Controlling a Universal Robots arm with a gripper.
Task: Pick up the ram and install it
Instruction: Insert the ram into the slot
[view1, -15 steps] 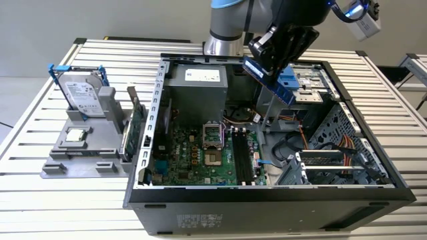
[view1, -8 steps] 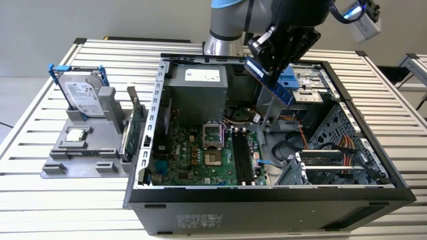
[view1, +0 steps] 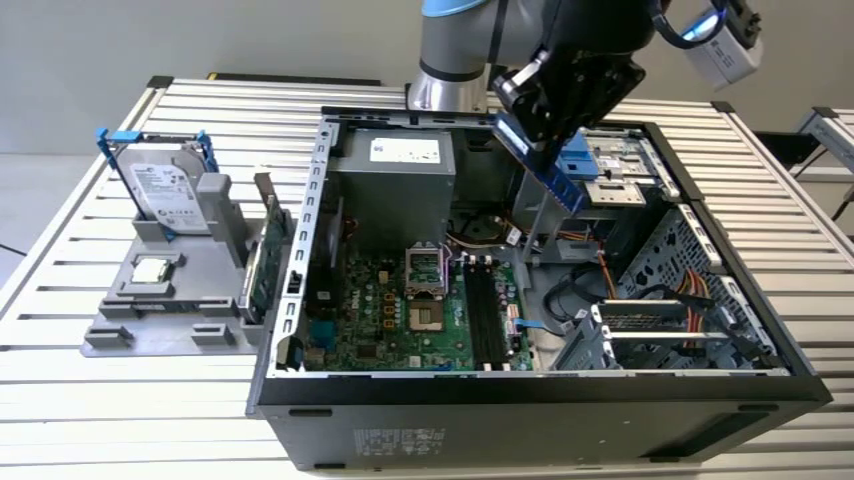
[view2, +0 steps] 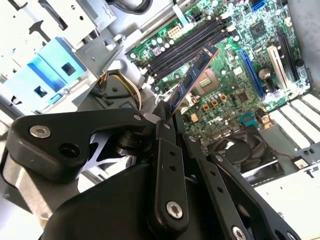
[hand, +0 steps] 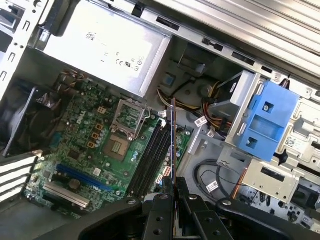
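Blue ram (view2: 195, 72) pinched in hand (view2: 167, 114), gripped end hidden; prob. above mobo (view2: 245, 22).

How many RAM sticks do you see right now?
1: the ram, clamped in the gripper over the open computer case. Others could be hidden behind the arm.

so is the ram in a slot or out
Out. The ram is clamped in the jaws, in the air over the motherboard, with the dark slots below it bare.
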